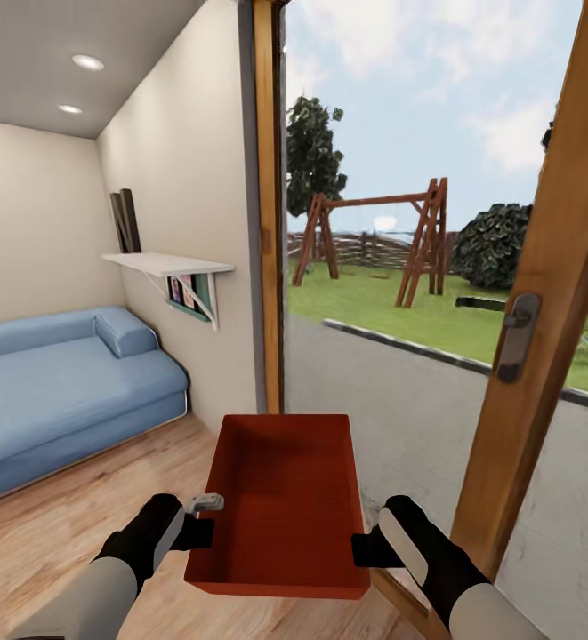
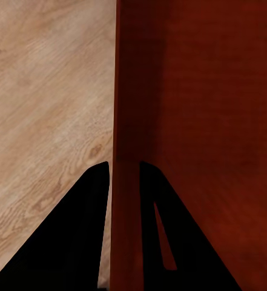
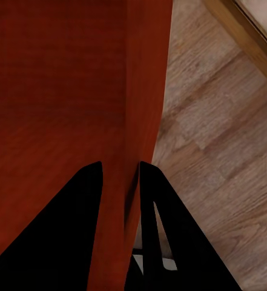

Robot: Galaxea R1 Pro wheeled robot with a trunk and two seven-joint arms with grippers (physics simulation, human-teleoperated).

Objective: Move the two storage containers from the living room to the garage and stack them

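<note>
One red-orange storage container [image 1: 286, 498], lidless and empty, held up at lower centre of the head view above the wood-plank flooring [image 1: 53, 542]. Two grippers on it: left gripper [image 1: 206, 526] at the container's left wall, right gripper [image 1: 361, 549] at its right wall. In the left wrist view, black fingers [image 2: 88, 224] nearly together, clamped on the thin red wall [image 2: 126, 121], one either side. Same in the right wrist view: fingers [image 3: 79, 224] pinched on the wall [image 3: 146, 91], floor planks beside.

One blue sofa [image 1: 58, 391] at left, well apart. One white wall shelf [image 1: 165, 263] above it. Wood-framed glass door [image 1: 543, 293] at right, its frame just beside the right arm; its lever handle [image 1: 516, 336] higher up. Open floor at lower left.
</note>
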